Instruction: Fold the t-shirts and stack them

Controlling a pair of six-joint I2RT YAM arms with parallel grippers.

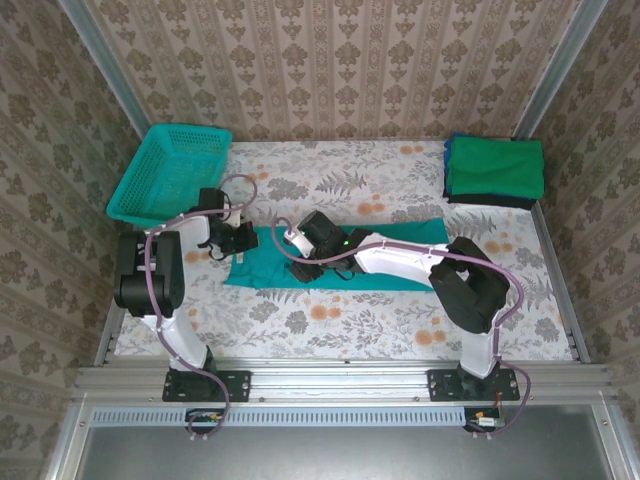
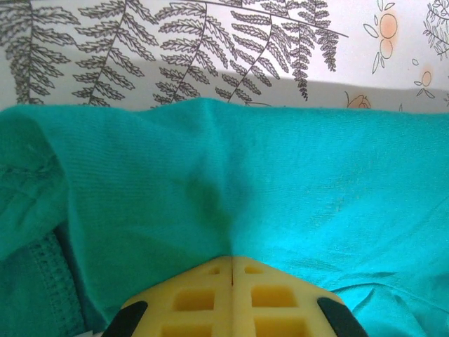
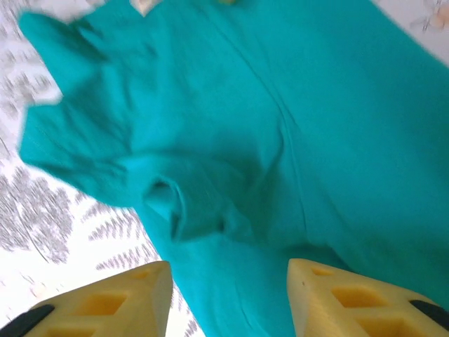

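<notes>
A teal t-shirt [image 1: 400,236] lies stretched in a long band across the middle of the table. My left gripper [image 1: 237,243] is at its left end. In the left wrist view the yellow fingertips [image 2: 232,261] are pressed together, and the teal cloth [image 2: 280,182] puckers into them. My right gripper [image 1: 303,258] hovers over the shirt just right of the left one. Its two yellow fingers [image 3: 119,295] stand apart above rumpled teal fabric [image 3: 295,126] and hold nothing. A stack of folded t-shirts [image 1: 495,168], green on top with blue and black below, sits at the back right corner.
A teal plastic mesh basket [image 1: 170,172] is tilted at the back left corner. The floral tablecloth [image 1: 330,320] is bare in front of the shirt. Patterned walls close in the back and both sides, and a metal rail [image 1: 340,378] runs along the near edge.
</notes>
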